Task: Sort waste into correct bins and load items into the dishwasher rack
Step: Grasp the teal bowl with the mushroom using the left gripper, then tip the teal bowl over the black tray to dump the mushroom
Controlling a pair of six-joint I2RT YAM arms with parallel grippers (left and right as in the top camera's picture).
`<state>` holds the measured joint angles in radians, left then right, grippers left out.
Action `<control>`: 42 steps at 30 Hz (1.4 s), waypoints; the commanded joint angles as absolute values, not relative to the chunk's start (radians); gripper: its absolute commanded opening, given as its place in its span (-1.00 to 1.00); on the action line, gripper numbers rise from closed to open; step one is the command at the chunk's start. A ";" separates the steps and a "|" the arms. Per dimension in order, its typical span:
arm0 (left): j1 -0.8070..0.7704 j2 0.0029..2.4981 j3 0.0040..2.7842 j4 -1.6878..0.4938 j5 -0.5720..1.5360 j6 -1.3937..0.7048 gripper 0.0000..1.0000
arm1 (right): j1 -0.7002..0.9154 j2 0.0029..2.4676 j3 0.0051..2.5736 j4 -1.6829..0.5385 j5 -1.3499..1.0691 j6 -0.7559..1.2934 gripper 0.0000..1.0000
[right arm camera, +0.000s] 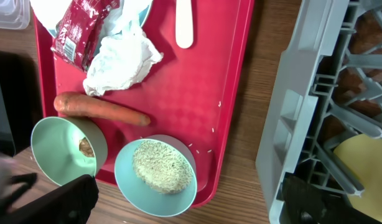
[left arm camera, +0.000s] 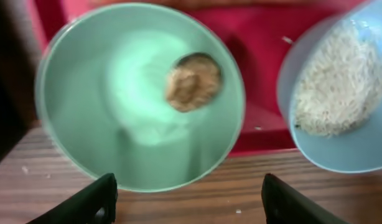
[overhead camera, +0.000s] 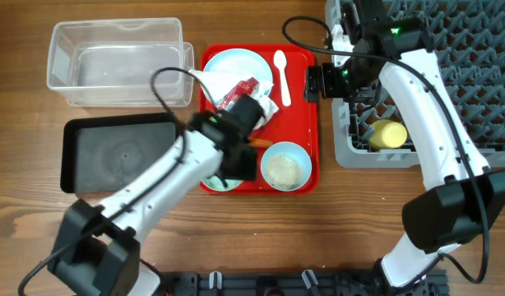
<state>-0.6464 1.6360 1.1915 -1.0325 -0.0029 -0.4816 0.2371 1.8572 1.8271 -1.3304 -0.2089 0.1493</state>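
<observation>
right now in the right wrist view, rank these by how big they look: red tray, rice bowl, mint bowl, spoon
1. red tray
2. rice bowl and mint bowl: about alike, so I won't rank them
3. spoon: smallest, though the top edge crops it

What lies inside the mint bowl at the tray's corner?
One brown scrap lies in the mint bowl, nothing else visible. Overhead, the left arm covers most of the bowl.
</observation>
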 commanded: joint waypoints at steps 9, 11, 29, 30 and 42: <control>-0.723 1.634 1.036 -0.831 -0.100 -0.494 0.36 | 0.238 1.859 1.826 -1.340 -0.203 0.157 0.98; -0.724 1.645 1.022 -0.820 -0.099 -0.495 0.33 | 0.238 1.859 1.826 -1.343 -0.203 0.158 0.97; -0.723 1.687 0.997 -0.778 -0.088 -0.506 -0.92 | 0.238 1.859 1.826 -1.346 -0.203 0.160 0.98; -0.723 1.687 1.009 -0.786 -0.088 -0.506 -0.92 | 0.238 1.859 1.826 -1.348 -0.203 0.160 0.97; -0.588 1.619 1.319 -1.030 -0.022 -0.506 -0.92 | 0.238 1.859 1.826 -1.349 -0.203 0.159 0.97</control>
